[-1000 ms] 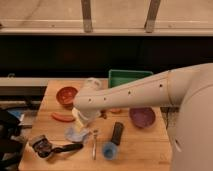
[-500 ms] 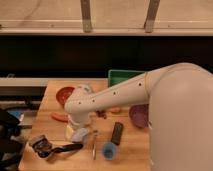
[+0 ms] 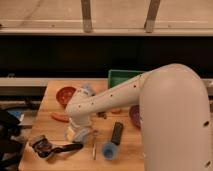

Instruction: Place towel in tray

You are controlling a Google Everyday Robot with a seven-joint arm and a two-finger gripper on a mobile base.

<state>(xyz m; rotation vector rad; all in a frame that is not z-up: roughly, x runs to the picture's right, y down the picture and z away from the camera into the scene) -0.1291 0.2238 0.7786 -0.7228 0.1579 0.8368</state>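
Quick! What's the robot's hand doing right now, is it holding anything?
Gripper: down at the wooden table, beside a pale bundle, maybe the towel; whether it holds it cannot be told.

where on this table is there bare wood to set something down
Bare wood lies along the left edge of the table, between the red bowl and the black tool, and at the front edge left of the blue cup. The middle is crowded: the gripper is at the towel there, beside a black cylinder.
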